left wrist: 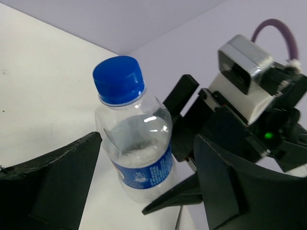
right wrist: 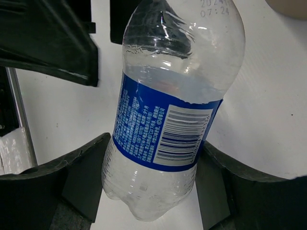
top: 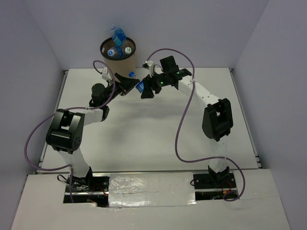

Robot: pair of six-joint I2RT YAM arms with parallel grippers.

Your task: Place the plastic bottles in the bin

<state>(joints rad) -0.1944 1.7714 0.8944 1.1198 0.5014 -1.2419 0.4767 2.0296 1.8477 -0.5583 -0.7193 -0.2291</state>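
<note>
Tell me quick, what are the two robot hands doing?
Left gripper: open, jaws on either side of the bottle.
Right gripper: shut on the bottle.

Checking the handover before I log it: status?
Right gripper shut on the bottle. Left gripper open, straddling it below the cap. Bin beyond, other bottles inside. Nothing seen blocking.

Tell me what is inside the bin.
About three bottles show in the bin: one pokes above the rim, two sit lower. Their lower parts, and anything beneath them, are hidden by its wall.
</note>
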